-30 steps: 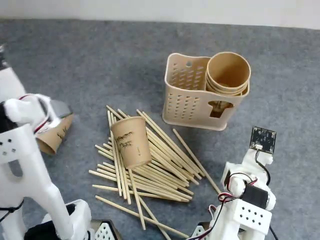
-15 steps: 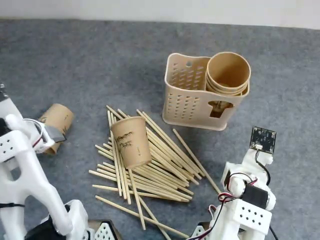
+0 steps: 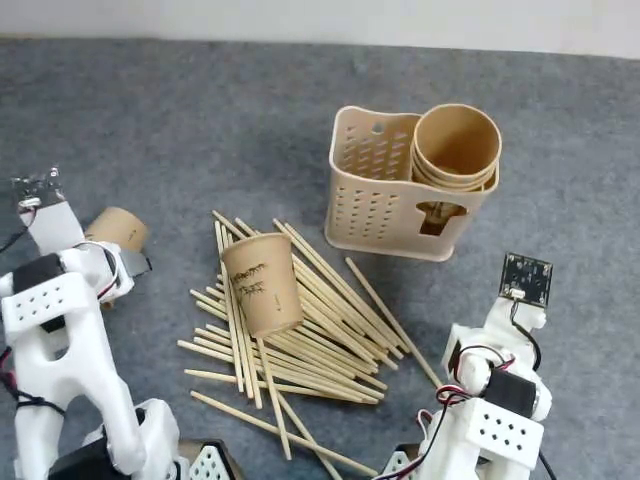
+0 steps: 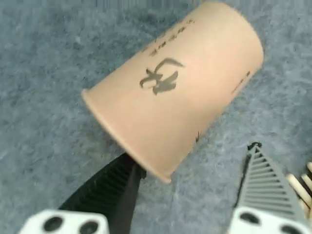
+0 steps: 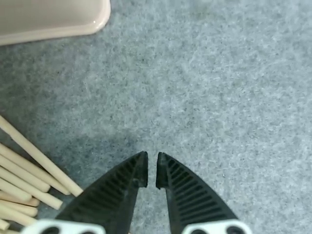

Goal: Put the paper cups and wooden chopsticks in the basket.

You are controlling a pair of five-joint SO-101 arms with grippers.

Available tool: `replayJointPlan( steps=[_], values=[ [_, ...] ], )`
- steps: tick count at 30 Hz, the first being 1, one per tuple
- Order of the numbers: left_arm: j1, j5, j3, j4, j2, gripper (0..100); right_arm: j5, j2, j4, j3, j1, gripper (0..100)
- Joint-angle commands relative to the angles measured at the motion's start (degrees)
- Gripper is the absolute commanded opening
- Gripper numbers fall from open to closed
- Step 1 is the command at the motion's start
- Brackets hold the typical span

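A grey felt-like mat (image 3: pixel 200 130) covers the whole table, with a strip of pale wall (image 3: pixel 300 20) along its far edge.

Two white arms stand at the near edge, the left arm (image 3: pixel 60 330) and the right arm (image 3: pixel 495 400).

One beige perforated basket (image 3: pixel 375 200) sits on the far side and has two compartments. The high view shows a nested stack of paper cups (image 3: pixel 440 170) in the compartment on the right arm's side. Several rims show, but their exact number cannot be told.

The chopsticks (image 3: pixel 320 340) lie in one loose heap in the middle of the mat, too many to count. None are in the basket.

Two more cups are loose. One cup (image 3: pixel 262 285) lies on its side on the heap. One lying cup (image 3: pixel 118 228) rests on its side on the mat beside the left arm.

The left wrist view shows that lying cup close up. The left gripper (image 4: pixel 193 158) is spread wide at the cup's mouth, with one finger (image 4: pixel 117 190) touching the rim and the other apart from it, so nothing is grasped.

The right wrist view shows the right gripper (image 5: pixel 151 170) pinched almost together over bare mat, holding nothing. It is between a corner of the basket and some chopstick ends.
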Motion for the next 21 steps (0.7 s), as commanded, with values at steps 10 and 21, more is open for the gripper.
replayJointPlan(
  steps=[10,21],
  values=[
    [9.01,-4.31,1.19,-5.19,-1.27,18,-0.35,-0.57,-1.10,-0.48,0.48,4.6],
    [8.92,-4.31,-3.38,-5.01,-1.36,6,-0.35,-0.57,-1.10,-0.48,0.48,4.6]
  ],
)
